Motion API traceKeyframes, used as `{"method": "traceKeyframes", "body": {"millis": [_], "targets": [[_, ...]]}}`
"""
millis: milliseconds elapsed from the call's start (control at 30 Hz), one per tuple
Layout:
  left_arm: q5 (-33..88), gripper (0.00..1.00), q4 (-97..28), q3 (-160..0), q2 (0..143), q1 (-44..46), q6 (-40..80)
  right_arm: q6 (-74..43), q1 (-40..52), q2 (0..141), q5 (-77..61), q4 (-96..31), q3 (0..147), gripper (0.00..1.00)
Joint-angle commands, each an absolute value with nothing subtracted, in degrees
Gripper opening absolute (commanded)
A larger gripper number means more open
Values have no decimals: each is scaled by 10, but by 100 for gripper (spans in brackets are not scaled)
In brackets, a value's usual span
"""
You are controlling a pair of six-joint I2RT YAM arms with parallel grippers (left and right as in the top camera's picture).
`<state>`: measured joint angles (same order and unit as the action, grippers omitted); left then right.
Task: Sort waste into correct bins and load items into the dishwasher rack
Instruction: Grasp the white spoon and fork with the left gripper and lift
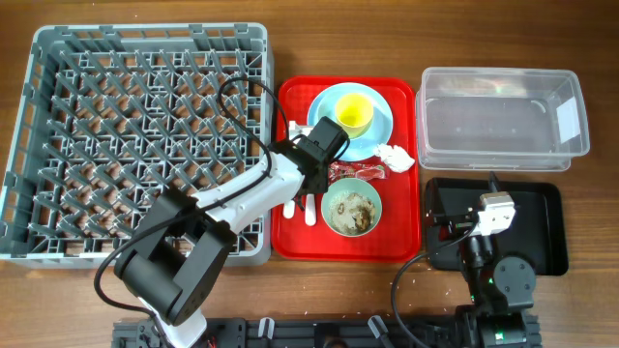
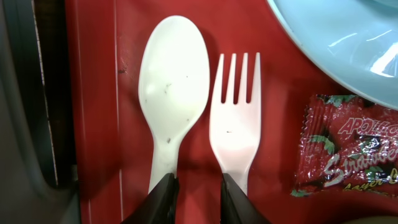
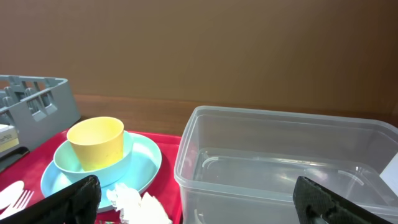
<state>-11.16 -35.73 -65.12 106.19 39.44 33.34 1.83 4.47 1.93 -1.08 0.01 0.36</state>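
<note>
White plastic spoon [image 2: 171,93] and white plastic fork [image 2: 235,118] lie side by side, not touching, flat on the bright red rectangular tray [image 2: 93,93]. Bowl and tines point away from the left wrist camera. The light blue round plate [image 2: 348,43] is just beside the fork's tines, and the small red-and-silver wrapper [image 2: 348,149] is just beside its handle.

Handling, my read: both are very light, thin, stiff with some flex, and smooth, so they can skate on the tray. They lie flat, so there's little edge for a finger to get under. Best hold is across the narrow handle, 1 piece at a time. The spoon has specks of residue; the fork looks clean.

Left gripper [image 2: 199,200] has its jaws a narrow gap apart and holds nothing. 1 fingertip [image 2: 165,199] overlaps the spoon handle and the other overlaps the fork handle, with bare tray between them. Can't tell if the tips touch the plastic. As placed it straddles neither handle, so I'd shift sideways to centre on 1 before closing.

Right gripper [image 3: 202,202] has its jaws wide apart and empty. It sits over the shallow black rectangular tray [image 1: 542,222], facing the clear plastic rectangular tub [image 3: 280,162].
</note>
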Motion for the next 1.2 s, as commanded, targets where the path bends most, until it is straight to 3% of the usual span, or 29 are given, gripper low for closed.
{"method": "traceKeyframes", "body": {"millis": [0,500,800,1033,1167], "targets": [[-125,26,-353,-651,1068,395,338,26,46,18,-16,3,3,100],[-176,18,-365,-648,1058,394,336,26,46,18,-16,3,3,100],[-176,28,-333,-648,1119,393,335,26,46,18,-16,3,3,100],[-177,6,-347,-661,1093,394,334,26,46,18,-16,3,3,100],[-206,4,-357,-676,1003,394,333,26,46,18,-16,3,3,100]]}}
